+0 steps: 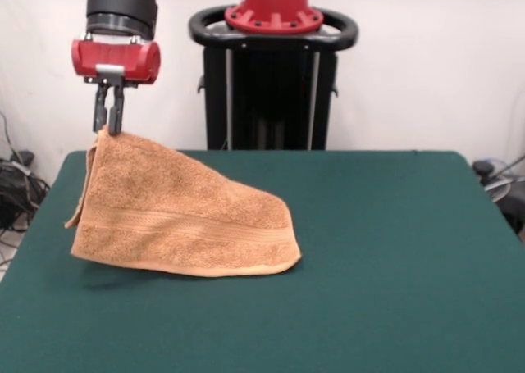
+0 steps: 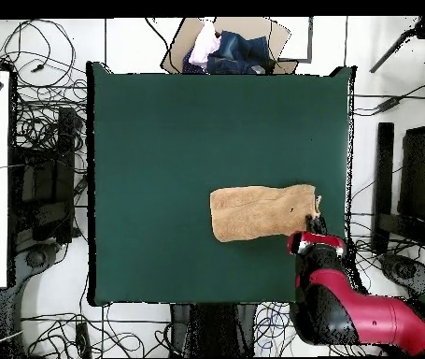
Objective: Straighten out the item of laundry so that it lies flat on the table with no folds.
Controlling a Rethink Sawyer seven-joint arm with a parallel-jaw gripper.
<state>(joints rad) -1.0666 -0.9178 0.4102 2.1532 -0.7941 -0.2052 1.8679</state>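
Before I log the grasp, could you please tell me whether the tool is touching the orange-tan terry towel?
Touching. The front view shows the tool pinching the orange-tan terry towel's raised corner.

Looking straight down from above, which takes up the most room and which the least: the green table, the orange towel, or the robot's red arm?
1. The table, by far the largest.
2 and 3. The towel and the red arm look about alike; the arm stands higher, nearer the camera, so I would not rank those two.
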